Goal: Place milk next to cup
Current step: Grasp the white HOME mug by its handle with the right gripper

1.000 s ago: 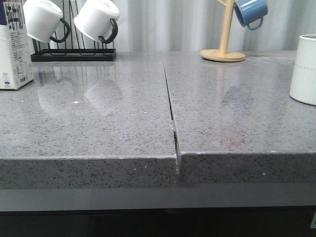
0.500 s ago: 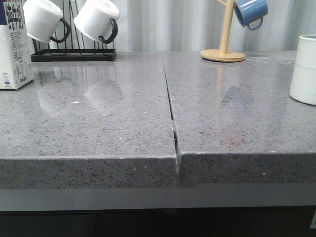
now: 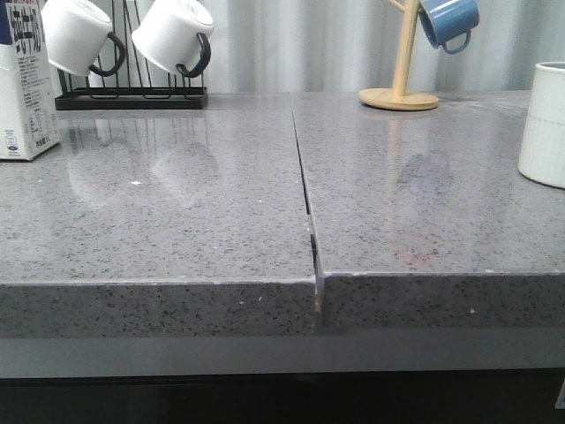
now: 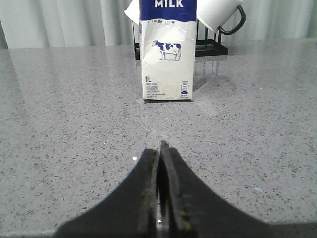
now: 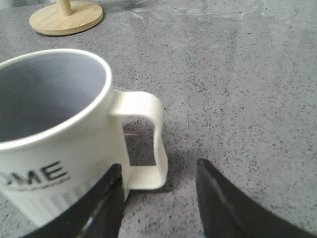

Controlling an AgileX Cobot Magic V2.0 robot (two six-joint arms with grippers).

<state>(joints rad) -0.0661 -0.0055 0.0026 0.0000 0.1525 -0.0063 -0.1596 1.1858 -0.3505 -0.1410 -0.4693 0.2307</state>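
The milk carton (image 3: 26,84) stands upright at the far left edge of the grey counter; in the left wrist view the milk (image 4: 166,54) shows its cow picture and blue top band. My left gripper (image 4: 161,148) is shut and empty, low over the counter, well short of the carton. The ribbed white cup (image 3: 544,124) stands at the far right edge; in the right wrist view the cup (image 5: 54,144) shows "OME" lettering and its white handle (image 5: 146,144). My right gripper (image 5: 158,171) is open, its jaws on either side of the handle's lower end, not gripping.
A black rack (image 3: 131,95) with two white black-handled mugs (image 3: 172,35) stands at the back left, just behind the carton. A wooden mug tree (image 3: 400,93) with a blue mug (image 3: 448,22) stands at the back right. A seam (image 3: 305,185) splits the counter in two.
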